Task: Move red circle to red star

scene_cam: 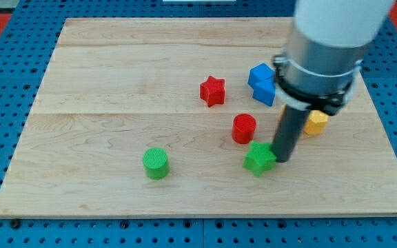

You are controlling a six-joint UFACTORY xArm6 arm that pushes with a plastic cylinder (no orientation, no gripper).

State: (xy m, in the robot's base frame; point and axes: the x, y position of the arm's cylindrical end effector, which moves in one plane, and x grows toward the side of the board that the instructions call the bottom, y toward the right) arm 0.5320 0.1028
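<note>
**Rod standing right of centre, tip beside the green star**

The arm comes in from the frame's upper right, its pale body and grey collar above a straight dark rod held nearly upright. My tip (282, 160) rests on the wooden board (102, 89), just right of the green star (259, 158), seemingly touching it. There is no hand to open or close.

The red circle (244, 128) sits just upper left of the tip, apart from it. The red star (212, 91) lies further to the upper left, near the middle.

No writing is readable.
</note>
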